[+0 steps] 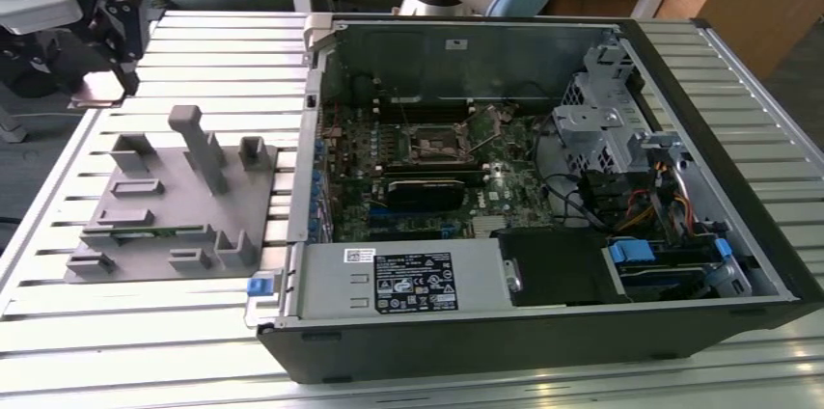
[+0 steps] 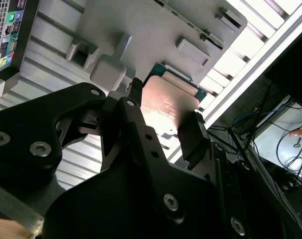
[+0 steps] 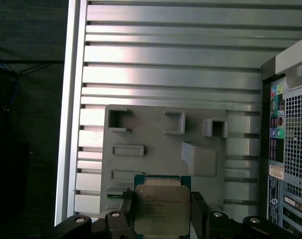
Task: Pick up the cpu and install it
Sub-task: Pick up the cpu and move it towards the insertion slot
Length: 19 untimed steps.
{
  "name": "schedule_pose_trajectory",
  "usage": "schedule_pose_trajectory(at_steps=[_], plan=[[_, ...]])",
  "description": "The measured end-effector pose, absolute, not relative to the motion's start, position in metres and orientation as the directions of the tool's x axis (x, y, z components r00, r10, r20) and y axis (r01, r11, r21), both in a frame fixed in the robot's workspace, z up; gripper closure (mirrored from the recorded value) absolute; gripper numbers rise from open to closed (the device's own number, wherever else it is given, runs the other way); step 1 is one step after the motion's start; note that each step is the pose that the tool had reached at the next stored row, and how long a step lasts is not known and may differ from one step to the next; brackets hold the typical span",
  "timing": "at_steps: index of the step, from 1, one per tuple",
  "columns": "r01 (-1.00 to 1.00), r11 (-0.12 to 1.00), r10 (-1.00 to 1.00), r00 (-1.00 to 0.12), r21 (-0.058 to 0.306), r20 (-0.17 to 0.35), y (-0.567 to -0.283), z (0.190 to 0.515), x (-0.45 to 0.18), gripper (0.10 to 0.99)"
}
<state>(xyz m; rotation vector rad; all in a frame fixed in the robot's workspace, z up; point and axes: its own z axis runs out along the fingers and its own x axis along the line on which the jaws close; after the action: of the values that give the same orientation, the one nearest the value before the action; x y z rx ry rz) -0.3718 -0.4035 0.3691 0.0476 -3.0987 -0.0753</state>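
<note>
First wrist view: the gripper (image 3: 162, 209) has its fingers (image 3: 199, 211) clenched on two opposite edges of the cpu (image 3: 161, 199), silvery top toward the camera, held near the grey fixture (image 3: 156, 134) on the slatted tabletop (image 3: 171, 59); exterior view: the cpu (image 1: 96, 93) hangs by the tabletop's edge at the exterior view's left, well apart from the open computer case (image 1: 515, 332)

You see the cpu (image 3: 161, 206), a flat square chip with a shiny silver top and a green edge. The gripper (image 3: 163, 210) pinches it on two sides, silver side up.
</note>
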Motion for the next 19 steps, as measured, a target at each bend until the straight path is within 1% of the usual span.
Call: schedule_pose_trajectory(at_steps=[19], plan=[[-0.03, 0.998, -0.032, -0.999, 0.049, 0.041, -0.403, 0.37, -0.344, 0.545]])
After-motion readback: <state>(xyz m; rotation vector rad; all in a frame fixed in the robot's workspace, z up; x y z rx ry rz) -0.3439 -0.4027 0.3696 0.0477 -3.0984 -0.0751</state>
